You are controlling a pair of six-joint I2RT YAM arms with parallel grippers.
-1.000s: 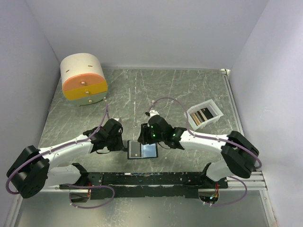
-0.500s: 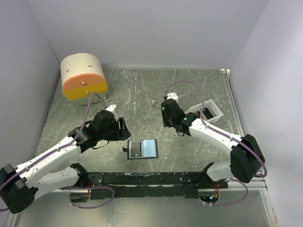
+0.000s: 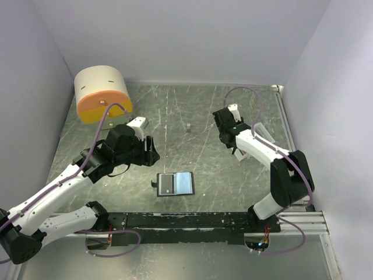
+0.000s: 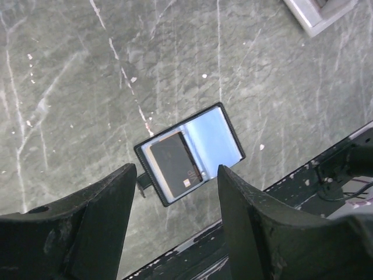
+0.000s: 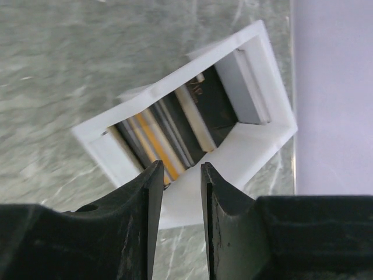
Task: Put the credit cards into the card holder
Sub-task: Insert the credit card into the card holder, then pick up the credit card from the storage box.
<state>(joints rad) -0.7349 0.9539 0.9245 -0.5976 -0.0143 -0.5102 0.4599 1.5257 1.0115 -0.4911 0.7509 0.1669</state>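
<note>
Card holder [image 3: 175,184] lies open at 6 o'clock, one dark card [image 4: 175,166] seated; left gripper [image 3: 148,153] has lifted off it, jaws spread and empty, while right gripper [image 5: 179,175], narrowly parted on nothing, has swung to 2 o'clock over credit cards [image 5: 175,125] in white tray [image 5: 256,146], so next pick looks likely.

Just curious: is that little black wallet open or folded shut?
Open: the wallet lies spread flat, a dark card showing on one half.

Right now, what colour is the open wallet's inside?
Bluish-grey; the wallet shows best in the left wrist view.
</note>
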